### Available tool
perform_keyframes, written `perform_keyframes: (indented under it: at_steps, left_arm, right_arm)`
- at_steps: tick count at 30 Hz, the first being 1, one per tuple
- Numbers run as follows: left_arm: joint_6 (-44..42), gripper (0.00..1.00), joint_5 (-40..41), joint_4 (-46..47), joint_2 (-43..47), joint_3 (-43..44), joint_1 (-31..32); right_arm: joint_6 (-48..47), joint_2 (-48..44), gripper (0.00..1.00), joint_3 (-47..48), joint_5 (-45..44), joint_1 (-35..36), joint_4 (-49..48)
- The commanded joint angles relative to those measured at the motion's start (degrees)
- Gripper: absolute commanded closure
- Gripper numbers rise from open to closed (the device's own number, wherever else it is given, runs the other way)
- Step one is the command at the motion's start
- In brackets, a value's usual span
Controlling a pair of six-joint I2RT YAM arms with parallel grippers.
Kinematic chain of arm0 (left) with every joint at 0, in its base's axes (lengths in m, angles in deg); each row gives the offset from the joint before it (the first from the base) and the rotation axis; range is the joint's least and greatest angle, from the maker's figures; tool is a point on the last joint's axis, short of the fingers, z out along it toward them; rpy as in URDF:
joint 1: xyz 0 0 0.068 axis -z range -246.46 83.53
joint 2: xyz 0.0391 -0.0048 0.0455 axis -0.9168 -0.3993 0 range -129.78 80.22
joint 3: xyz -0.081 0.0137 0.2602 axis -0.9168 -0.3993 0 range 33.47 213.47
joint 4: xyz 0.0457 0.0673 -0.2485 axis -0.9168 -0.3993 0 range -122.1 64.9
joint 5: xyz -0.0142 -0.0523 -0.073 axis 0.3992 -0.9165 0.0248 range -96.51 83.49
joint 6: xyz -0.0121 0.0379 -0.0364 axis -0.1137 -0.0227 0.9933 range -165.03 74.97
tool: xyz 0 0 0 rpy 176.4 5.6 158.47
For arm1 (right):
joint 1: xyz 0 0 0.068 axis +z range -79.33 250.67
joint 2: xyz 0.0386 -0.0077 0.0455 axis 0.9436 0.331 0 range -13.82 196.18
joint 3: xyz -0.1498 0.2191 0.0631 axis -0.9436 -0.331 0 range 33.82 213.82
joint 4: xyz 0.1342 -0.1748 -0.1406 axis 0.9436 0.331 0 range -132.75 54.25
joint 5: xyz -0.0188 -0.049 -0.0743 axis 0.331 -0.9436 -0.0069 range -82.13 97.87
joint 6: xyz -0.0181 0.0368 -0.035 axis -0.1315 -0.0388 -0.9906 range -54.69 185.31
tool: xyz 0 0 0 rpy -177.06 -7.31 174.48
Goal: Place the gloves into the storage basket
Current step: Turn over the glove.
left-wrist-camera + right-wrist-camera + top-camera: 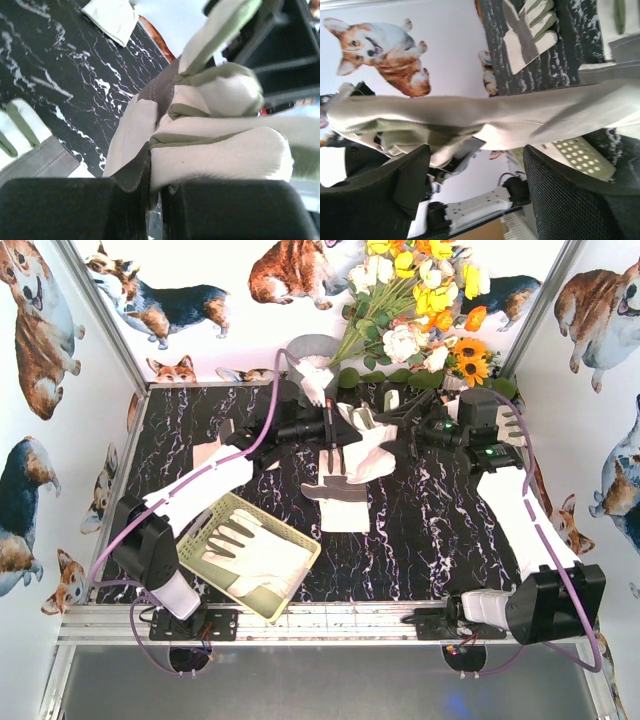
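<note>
Gloves part sorted: a pale yellow-green storage basket (200,532) sits skewed at the near left of the bench (430,540).
Cream gloves (245,545) lie flat inside it, fingers pointing far-left. A white glove with grey patches (375,455) hangs crumpled above the bench, pinched in the left hand (155,192). Another glove (335,502) lies flat beneath it, and one more (210,452) lies far left.

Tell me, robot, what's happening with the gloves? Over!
Left gripper shut on a glove. Right gripper open beside it. Basket holds at least one glove. More gloves loose on the table.
</note>
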Motion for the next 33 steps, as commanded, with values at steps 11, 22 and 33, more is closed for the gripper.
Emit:
perform_keyframes:
  at_steps: [11, 22, 33]
  left_arm:
    - [30.7, 1.00, 6.1, -10.6, 5.1, -1.4, -9.7]
    - [33.8, 1.00, 6.3, -23.5, 2.6, 5.1, -9.3]
    - [41.8, 1.00, 4.6, -17.6, 5.1, 1.0, -9.1]
  right_arm:
    - [-39.9, -4.0, 0.15, 14.6, -32.0, 21.5, 27.1]
    - [-45.8, 8.6, 0.14, 22.9, -60.4, 43.3, 26.0]
    - [-51.9, 18.0, 0.17, 27.7, -74.7, 46.1, 23.3]
